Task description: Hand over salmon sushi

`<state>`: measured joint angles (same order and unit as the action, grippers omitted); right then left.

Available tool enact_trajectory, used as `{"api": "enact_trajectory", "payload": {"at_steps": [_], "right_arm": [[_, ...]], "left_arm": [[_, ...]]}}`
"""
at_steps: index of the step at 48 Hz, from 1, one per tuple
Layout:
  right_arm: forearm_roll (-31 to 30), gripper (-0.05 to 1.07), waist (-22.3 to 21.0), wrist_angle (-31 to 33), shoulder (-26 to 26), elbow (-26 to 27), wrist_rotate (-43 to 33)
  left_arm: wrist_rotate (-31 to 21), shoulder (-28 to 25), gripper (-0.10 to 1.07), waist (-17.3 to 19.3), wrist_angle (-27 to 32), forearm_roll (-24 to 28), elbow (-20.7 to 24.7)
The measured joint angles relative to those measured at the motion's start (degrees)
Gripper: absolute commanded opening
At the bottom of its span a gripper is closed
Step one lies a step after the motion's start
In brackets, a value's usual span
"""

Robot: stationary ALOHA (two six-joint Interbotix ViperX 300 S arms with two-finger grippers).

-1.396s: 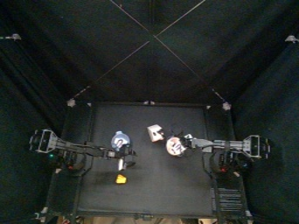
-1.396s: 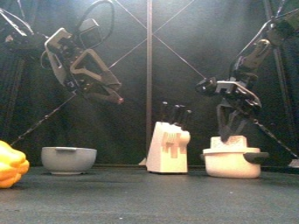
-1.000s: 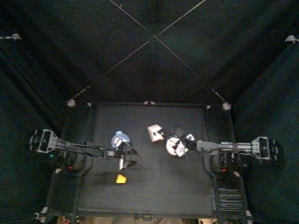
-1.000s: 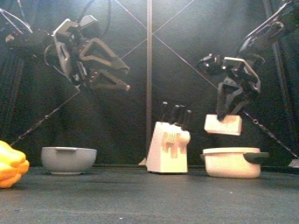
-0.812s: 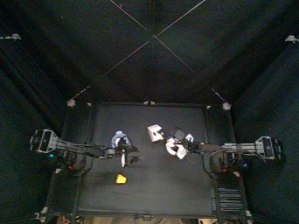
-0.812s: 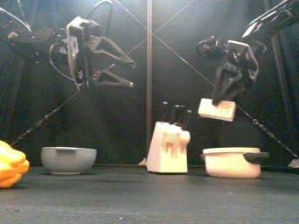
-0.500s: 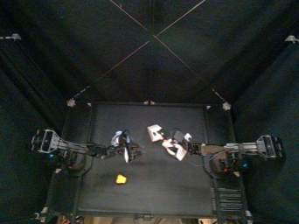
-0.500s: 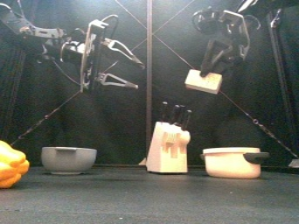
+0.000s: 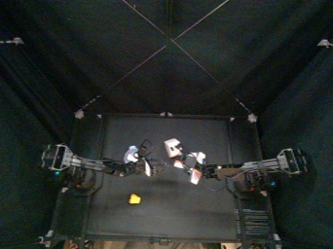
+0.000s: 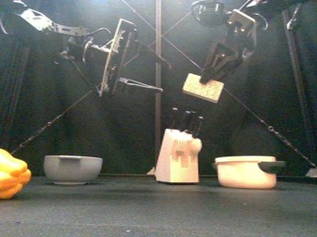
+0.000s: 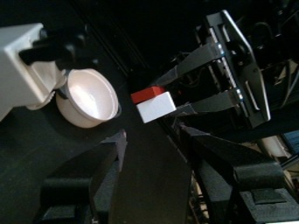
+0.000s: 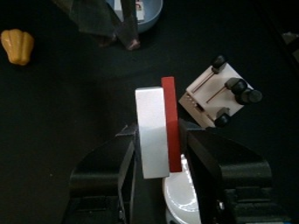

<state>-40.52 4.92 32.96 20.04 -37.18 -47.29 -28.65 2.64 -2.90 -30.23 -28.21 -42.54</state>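
Observation:
The salmon sushi (image 10: 205,88), a white rice block with a red-orange strip along one side, hangs tilted high above the table's middle. My right gripper (image 10: 218,67) is shut on it from above; in the right wrist view the salmon sushi (image 12: 158,133) stands clamped between both jaws. My left gripper (image 10: 133,67) is open, held sideways at about the same height, just left of the piece and apart from it. In the left wrist view the salmon sushi (image 11: 155,105) floats just beyond my left gripper (image 11: 152,136), between its spread jaws' line.
On the table below stand a white knife block (image 10: 181,155), a white open pot (image 10: 246,172) at the right and a grey bowl (image 10: 72,168) at the left. A yellow piece (image 10: 11,174) lies at the front left. Black curtains surround the table.
My right gripper lifted the sushi from the white pot and carried it up and leftwards to mid-air. My left gripper rose, turned sideways and moved towards it.

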Motion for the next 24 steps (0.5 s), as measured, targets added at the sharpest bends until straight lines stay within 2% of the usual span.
{"api": "enact_trajectory", "payload": {"at_steps": [12,24], "right_arm": [[-0.4,0.65,0.0,-1.3,-1.8,0.2,0.0],[-0.4,0.65,1.0,-1.8,-2.3,0.4,0.0]], "left_arm": [[-5.0,-2.9,0.88,0.2,0.4,6.2,2.6],[-5.8,-3.1,0.88,1.0,0.3,7.4,2.6]]}}
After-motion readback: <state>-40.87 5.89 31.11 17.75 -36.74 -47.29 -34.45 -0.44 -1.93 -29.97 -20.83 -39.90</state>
